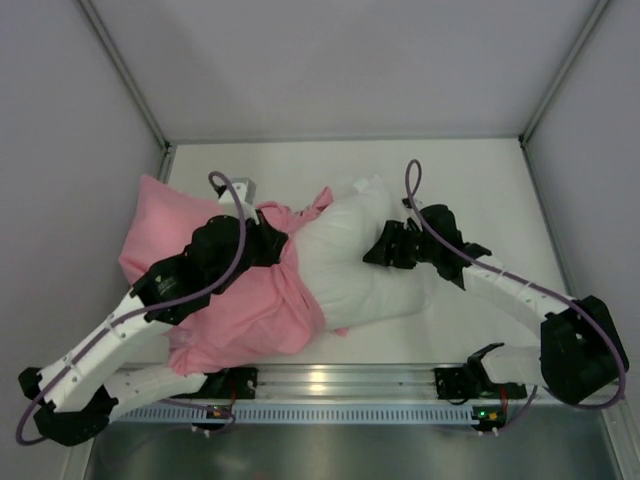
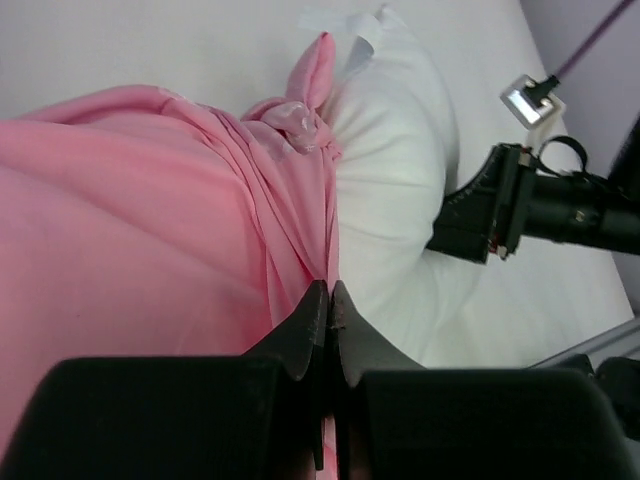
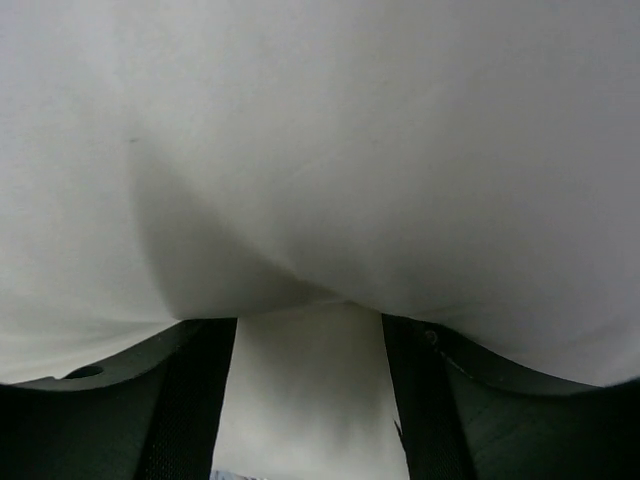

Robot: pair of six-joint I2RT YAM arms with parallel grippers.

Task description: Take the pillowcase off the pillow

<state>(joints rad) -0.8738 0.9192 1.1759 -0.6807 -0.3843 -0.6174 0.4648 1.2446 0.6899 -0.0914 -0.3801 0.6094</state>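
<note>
The white pillow (image 1: 360, 265) lies across the table, its left half still inside the pink pillowcase (image 1: 250, 310). The case is bunched into folds around the pillow's middle (image 2: 300, 130). My left gripper (image 1: 288, 245) sits at that bunched edge. In the left wrist view it (image 2: 330, 292) is shut, with a pink fold pinched at its tips, next to the bare pillow (image 2: 390, 170). My right gripper (image 1: 378, 250) presses into the pillow's bare right half. In the right wrist view its jaws (image 3: 310, 335) stand apart with a bulge of pillow (image 3: 320, 150) filling the gap between them.
Grey walls enclose the white table (image 1: 480, 180) on the left, back and right. A metal rail (image 1: 330, 380) with the arm bases runs along the near edge. Purple cables loop over both arms. The right arm's wrist (image 2: 520, 210) is close beside the pillow.
</note>
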